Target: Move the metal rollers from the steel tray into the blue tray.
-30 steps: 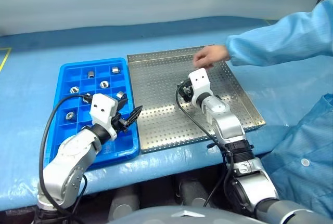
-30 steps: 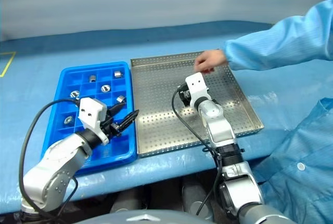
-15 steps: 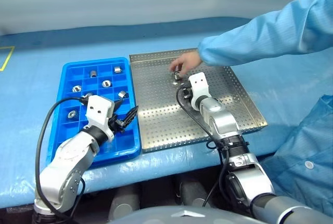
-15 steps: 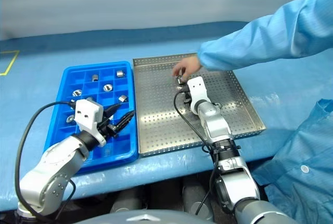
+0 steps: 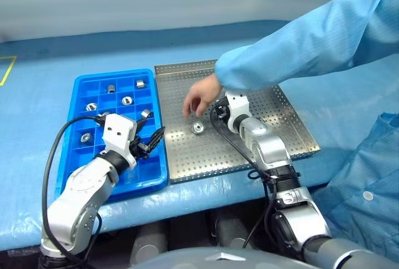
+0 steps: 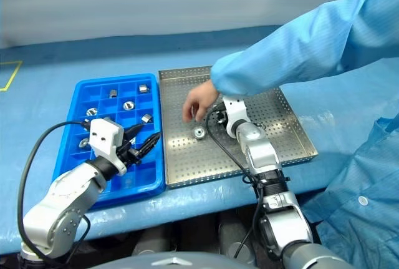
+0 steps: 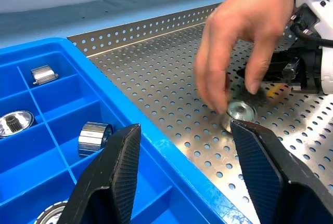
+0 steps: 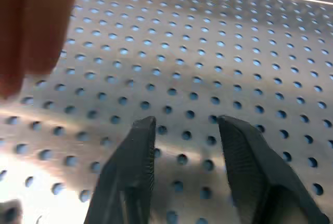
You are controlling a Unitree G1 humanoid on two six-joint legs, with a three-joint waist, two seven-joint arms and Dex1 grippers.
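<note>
One metal roller (image 5: 197, 128) lies on the perforated floor of the steel tray (image 5: 280, 133), just below a person's hand (image 5: 198, 97). It also shows as a roller (image 7: 241, 112) under the person's fingertips in the left wrist view. Several more rollers (image 5: 126, 100) sit in compartments of the blue tray (image 5: 82, 84). My right gripper (image 5: 218, 111) hovers low over the steel tray beside that hand, its fingers (image 8: 136, 151) open with bare tray between them. My left gripper (image 5: 153, 141) hangs open and empty over the blue tray's right edge.
The person's blue sleeve (image 5: 312, 38) reaches in from the right across the back of the steel tray. Both trays rest on a table with a blue cover (image 5: 37, 82). A yellow table mark (image 5: 6, 69) lies at far left.
The person's hand has travelled from the steel tray's back right to its middle left, and a roller now lies on the floor there. My left gripper has stayed in place.
</note>
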